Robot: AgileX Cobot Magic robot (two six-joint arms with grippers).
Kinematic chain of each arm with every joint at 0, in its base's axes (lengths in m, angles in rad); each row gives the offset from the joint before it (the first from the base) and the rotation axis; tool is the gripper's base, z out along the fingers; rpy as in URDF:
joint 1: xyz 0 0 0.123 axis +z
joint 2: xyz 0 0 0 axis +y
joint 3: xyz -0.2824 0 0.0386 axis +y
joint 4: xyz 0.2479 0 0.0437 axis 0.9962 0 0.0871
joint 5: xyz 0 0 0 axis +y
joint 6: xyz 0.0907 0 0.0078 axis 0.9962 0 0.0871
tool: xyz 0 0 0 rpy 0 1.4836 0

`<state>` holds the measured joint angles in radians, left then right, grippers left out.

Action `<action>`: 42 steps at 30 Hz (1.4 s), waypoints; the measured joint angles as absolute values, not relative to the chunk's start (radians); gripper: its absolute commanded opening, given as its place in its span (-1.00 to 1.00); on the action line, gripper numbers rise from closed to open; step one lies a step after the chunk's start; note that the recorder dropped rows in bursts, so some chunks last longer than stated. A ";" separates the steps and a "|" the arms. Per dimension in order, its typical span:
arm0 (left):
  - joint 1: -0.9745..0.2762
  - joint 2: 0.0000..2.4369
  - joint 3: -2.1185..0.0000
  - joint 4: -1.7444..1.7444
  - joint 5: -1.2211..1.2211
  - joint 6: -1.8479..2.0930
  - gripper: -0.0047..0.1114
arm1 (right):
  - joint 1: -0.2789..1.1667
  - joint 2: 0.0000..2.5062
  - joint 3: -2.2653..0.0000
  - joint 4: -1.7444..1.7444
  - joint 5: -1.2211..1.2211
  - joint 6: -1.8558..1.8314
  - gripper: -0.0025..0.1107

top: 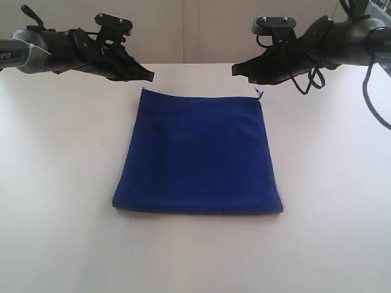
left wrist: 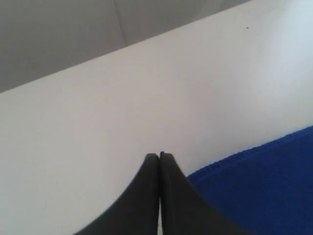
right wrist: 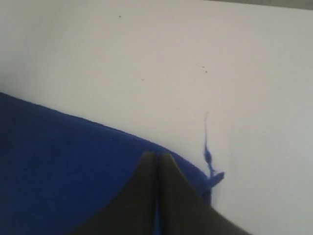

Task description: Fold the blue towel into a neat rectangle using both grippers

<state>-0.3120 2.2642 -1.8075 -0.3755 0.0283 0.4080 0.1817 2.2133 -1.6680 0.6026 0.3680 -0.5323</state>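
White table: blue towel lies flat at centre, roughly rectangular. Left gripper and right gripper hang near its two far corners, jaws pressed together, holding nothing. Thread tag trails from the far right corner.

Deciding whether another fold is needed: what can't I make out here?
- Layers of the blue towel: exterior view shows only its top face.
- Towel edge behind the right gripper: right wrist view, hidden by shut fingers.
- Most of the towel: left wrist view, cut off by the frame edge.
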 measured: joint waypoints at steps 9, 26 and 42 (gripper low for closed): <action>-0.284 2.345 -1.946 -0.423 0.230 0.398 -0.91 | 0.182 2.280 -1.770 0.603 0.466 -0.537 -0.96; -0.281 2.482 -2.017 -0.535 0.209 0.395 -0.91 | 0.182 2.366 -1.776 0.556 0.399 -0.538 -0.96; -0.265 2.438 -2.014 -0.472 0.246 0.420 -0.92 | 0.182 2.356 -1.782 0.496 0.403 -0.540 -0.96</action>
